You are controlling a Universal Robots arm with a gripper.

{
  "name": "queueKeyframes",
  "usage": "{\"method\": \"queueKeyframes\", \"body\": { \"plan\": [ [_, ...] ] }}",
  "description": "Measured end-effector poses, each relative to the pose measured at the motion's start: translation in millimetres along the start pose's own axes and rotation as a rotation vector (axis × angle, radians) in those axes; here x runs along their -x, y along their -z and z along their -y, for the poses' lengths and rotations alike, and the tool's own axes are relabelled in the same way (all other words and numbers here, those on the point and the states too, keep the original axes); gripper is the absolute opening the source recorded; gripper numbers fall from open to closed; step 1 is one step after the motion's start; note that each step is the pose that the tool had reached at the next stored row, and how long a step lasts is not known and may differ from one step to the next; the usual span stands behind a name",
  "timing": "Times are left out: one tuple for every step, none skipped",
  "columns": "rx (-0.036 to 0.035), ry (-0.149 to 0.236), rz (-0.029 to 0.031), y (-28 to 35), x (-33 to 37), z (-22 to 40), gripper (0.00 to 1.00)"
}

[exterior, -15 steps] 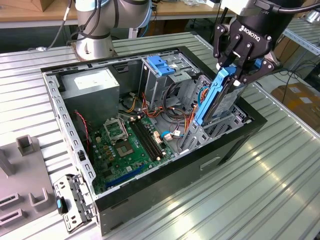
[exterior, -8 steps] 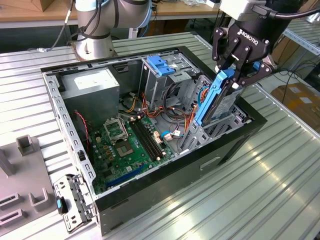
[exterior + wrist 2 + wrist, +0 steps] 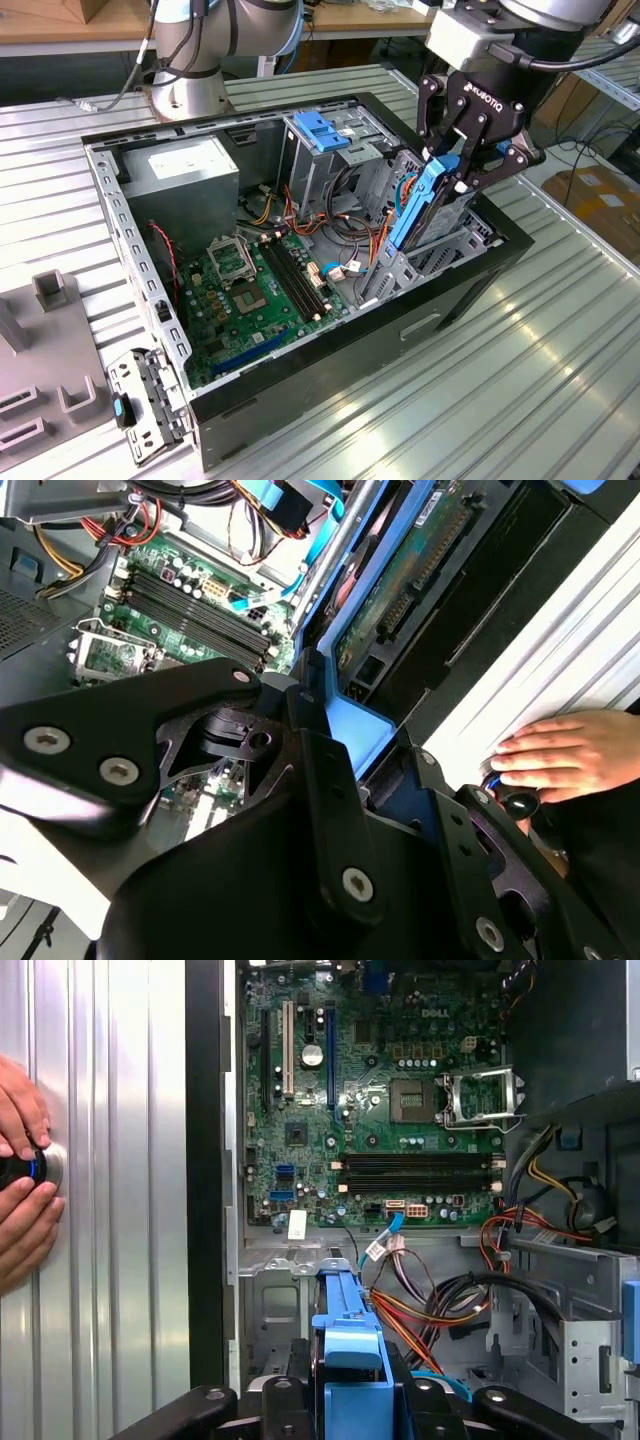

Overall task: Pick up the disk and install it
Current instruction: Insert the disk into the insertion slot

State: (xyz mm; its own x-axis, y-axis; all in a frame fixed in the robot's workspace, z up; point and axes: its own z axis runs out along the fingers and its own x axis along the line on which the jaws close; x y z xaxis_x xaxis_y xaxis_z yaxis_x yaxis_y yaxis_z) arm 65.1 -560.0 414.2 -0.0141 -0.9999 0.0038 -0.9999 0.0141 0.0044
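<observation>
The disk (image 3: 418,208), a drive with bright blue side rails, stands steeply tilted inside the open computer case (image 3: 300,372), at the exterior view's right. Its lower end reaches down into the metal drive bay (image 3: 445,250). My black gripper (image 3: 462,165) is shut on the disk's upper end. In the first wrist view the disk's blue end tab (image 3: 348,1355) sits between my fingers (image 3: 288,1385). The second wrist view shows the blue rail (image 3: 352,730) and the disk's green circuit board (image 3: 400,590) just beyond my gripper (image 3: 330,780).
Inside the case lie the motherboard (image 3: 250,290), a grey power supply (image 3: 185,170), bundled cables (image 3: 350,240) and a blue latch (image 3: 320,130) on the upper cage. A person's hand (image 3: 20,1190) rests on a knob on the metal table. A grey fixture (image 3: 40,350) stands at the exterior view's left.
</observation>
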Motion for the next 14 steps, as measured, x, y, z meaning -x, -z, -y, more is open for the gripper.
{"method": "queueKeyframes", "body": {
  "plan": [
    [0.0, 0.0, 0.0, -1.9, 0.0, 0.0, 0.37],
    [0.0, 0.0, -0.0001, -3.5, 0.0, 0.0, 0.37],
    [0.0, 0.0, 0.0, -6.5, 0.0, 0.0, 0.37],
    [0.0, 0.0, 0.0, -8.5, 0.0, 0.0, 0.37],
    [0.0, 0.0, 0.0, -10.1, 0.0, 0.0, 0.37],
    [0.0, 0.0, 0.0, -13.3, 0.1, 0.1, 0.37],
    [0.0, 0.0, 0.0, -16.5, 0.1, 0.1, 0.37],
    [0.0, 0.0, 0.0001, -19.0, 0.0, 0.1, 0.37],
    [0.0, 0.0, 0.0, -20.8, 0.1, 0.1, 0.37],
    [0.0, 0.0, 0.0, -23.7, 0.1, 0.1, 0.37],
    [0.0, 0.0, 0.0, -25.3, 0.1, 0.1, 0.37],
    [0.0, 0.0, 0.0001, -27.9, 0.1, 0.1, 0.37],
    [0.0, 0.0, 0.0001, -31.7, 0.1, 0.1, 0.37],
    [0.0, 0.0, 0.0, -34.3, 0.1, 0.2, 0.37]
  ]
}}
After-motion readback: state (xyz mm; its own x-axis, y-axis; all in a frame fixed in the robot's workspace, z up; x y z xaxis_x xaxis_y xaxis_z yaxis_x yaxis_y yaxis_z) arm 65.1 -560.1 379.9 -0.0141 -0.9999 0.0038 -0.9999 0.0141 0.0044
